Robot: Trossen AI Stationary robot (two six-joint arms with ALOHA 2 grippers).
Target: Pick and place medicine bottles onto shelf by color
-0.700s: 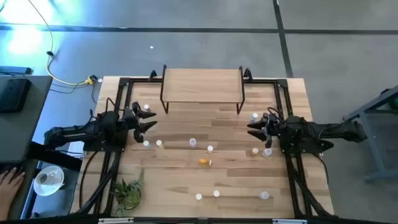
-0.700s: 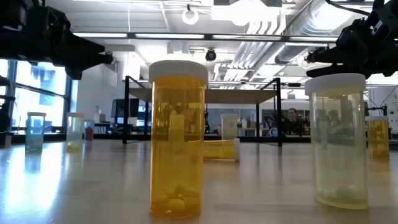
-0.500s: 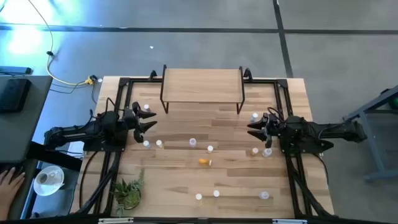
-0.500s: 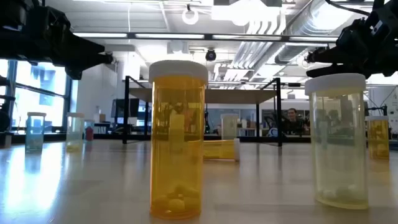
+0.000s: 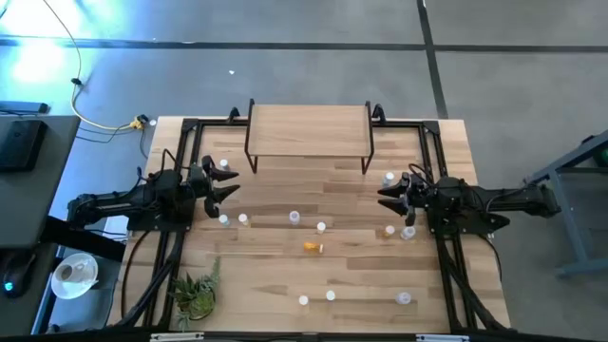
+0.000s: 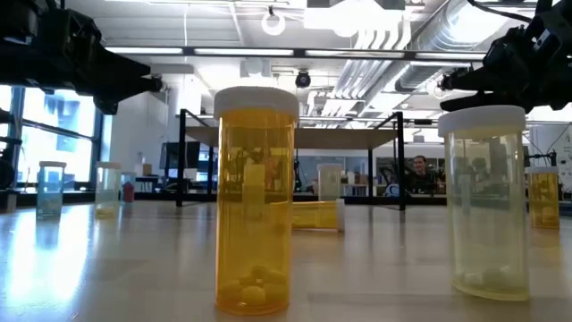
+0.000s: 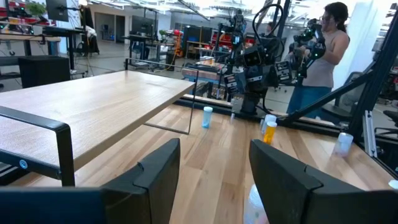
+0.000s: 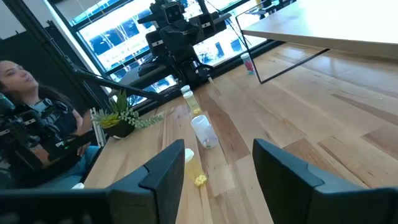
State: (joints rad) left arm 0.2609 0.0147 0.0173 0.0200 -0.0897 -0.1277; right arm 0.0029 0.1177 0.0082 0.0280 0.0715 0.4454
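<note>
The light-wood shelf (image 5: pixel 309 133) stands on black legs at the table's far middle; its board is bare. Small white-capped bottles stand scattered on the tabletop. An orange one (image 5: pixel 313 247) lies on its side at the centre. In the low view an orange bottle (image 6: pixel 255 201) and a pale yellowish one (image 6: pixel 487 201) stand close to the camera. My left gripper (image 5: pixel 231 185) hovers open and empty at the table's left, near a bottle (image 5: pixel 224 163). My right gripper (image 5: pixel 383 198) hovers open and empty at the right, beside a bottle (image 5: pixel 389 178).
A small potted plant (image 5: pixel 195 294) stands at the near left corner. Black frame rails (image 5: pixel 180 237) run along both sides of the table. More bottles (image 5: pixel 330 295) stand near the front edge. A person (image 7: pixel 320 50) stands beyond the table's right side, another (image 8: pixel 25 118) beyond its left.
Neither gripper nor any bottle has moved. A person's hand beside the table's left edge has gone out of the high view.
</note>
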